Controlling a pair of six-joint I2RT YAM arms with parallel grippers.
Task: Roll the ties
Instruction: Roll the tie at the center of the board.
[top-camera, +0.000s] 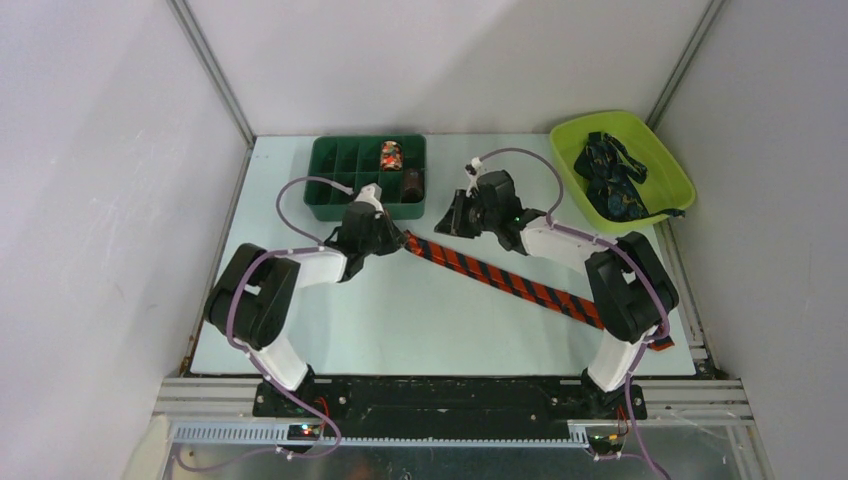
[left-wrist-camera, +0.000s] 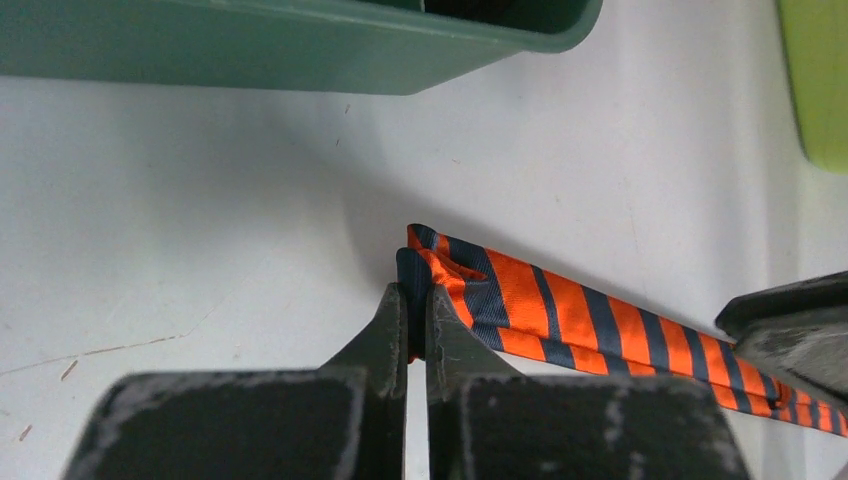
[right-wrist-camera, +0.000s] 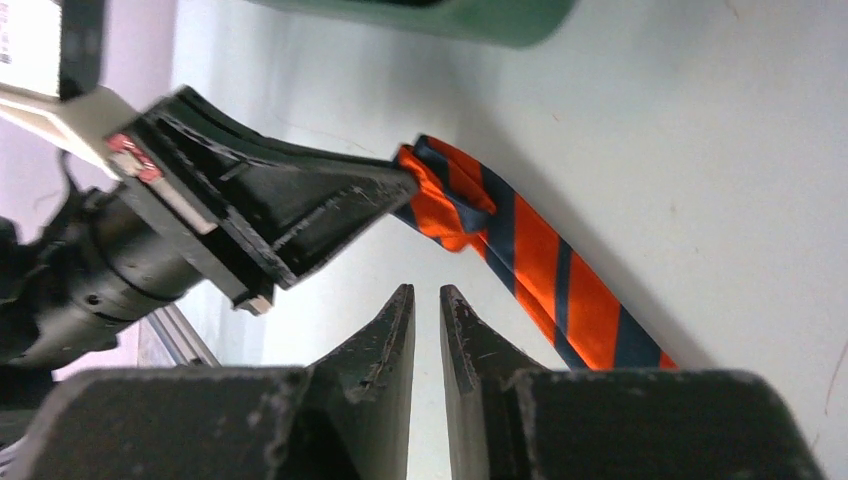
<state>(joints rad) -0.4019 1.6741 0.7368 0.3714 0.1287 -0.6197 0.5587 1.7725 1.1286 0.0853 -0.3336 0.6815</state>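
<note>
A red-orange tie with dark diagonal stripes (top-camera: 500, 277) lies as a flat strip across the table, from the middle to the front right. My left gripper (top-camera: 398, 240) is shut on its folded upper-left end (left-wrist-camera: 440, 265), with the fabric pinched between the fingertips (left-wrist-camera: 417, 290). My right gripper (top-camera: 452, 218) hovers just right of that end, its jaws nearly closed with a thin gap and nothing between them (right-wrist-camera: 427, 295). The tie (right-wrist-camera: 540, 260) passes in front of it, untouched. The tie's other end runs under the right arm.
A dark green divided tray (top-camera: 330, 205) stands just behind the left gripper, holding a small rolled tie (top-camera: 391, 156) and a dark roll (top-camera: 412, 184). A lime bin (top-camera: 660, 160) at the back right holds a heap of navy patterned ties (top-camera: 610, 180).
</note>
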